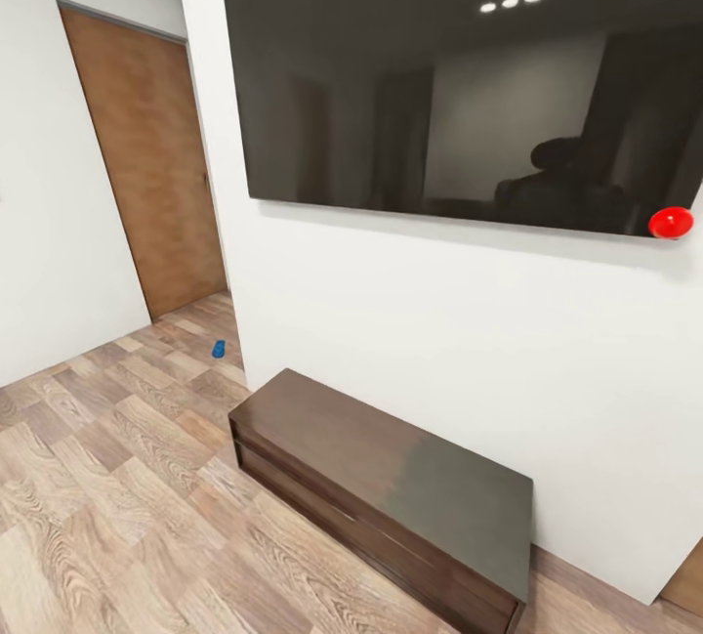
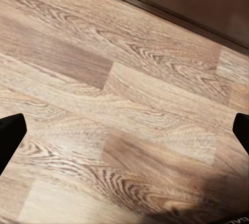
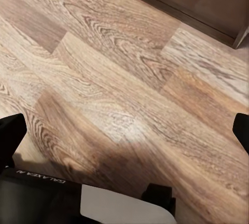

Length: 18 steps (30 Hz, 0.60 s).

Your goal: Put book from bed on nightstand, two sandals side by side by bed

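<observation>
A small bright blue shape (image 1: pixel 218 349) lies on the wood floor far off by the wall corner, near the door; it looks like one sandal. The book, the bed and the nightstand are out of view. In the left wrist view my left gripper (image 2: pixel 124 133) hangs open over bare floor planks, one black fingertip (image 2: pixel 11 135) at each side edge. My right gripper (image 3: pixel 124 133) is open the same way above the floor, with nothing between its fingers (image 3: pixel 10 136).
A long dark glossy bench unit (image 1: pixel 391 487) stands against the white wall under a large black wall screen (image 1: pixel 459 77). A red ball (image 1: pixel 671 222) sits at the screen's lower right corner. A brown door (image 1: pixel 146 165) is at the back left, with open floor (image 1: pixel 107 478) before it.
</observation>
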### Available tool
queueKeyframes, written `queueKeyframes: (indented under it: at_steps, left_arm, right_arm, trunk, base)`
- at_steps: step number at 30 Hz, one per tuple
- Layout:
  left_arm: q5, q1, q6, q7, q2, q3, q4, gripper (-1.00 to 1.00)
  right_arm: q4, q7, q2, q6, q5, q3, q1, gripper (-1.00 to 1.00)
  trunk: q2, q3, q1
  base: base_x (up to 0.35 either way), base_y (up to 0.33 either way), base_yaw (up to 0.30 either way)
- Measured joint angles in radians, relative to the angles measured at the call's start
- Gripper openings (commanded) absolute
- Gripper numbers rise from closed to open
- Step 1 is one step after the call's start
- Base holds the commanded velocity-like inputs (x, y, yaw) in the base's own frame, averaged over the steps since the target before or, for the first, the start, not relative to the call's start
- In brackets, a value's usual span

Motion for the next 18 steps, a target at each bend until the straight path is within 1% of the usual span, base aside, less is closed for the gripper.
queueKeyframes:
  at_steps: [12,18]
  left_arm:
    - [0.0,0.0,0.0,0.0,0.0,0.0,0.0,1.0]
    - [0.0,0.0,0.0,0.0,0.0,0.0,0.0,1.0]
  right_arm:
    - [0.0,0.0,0.0,0.0,0.0,0.0,0.0,1.0]
    - [0.0,0.0,0.0,0.0,0.0,0.0,0.0,1.0]
  trunk:
    - [0.0,-0.014,0.0]
    - [0.0,-0.017,0.0]
  base:
    - [0.003,-0.002,0.0]
    - [0.007,-0.003,0.0]
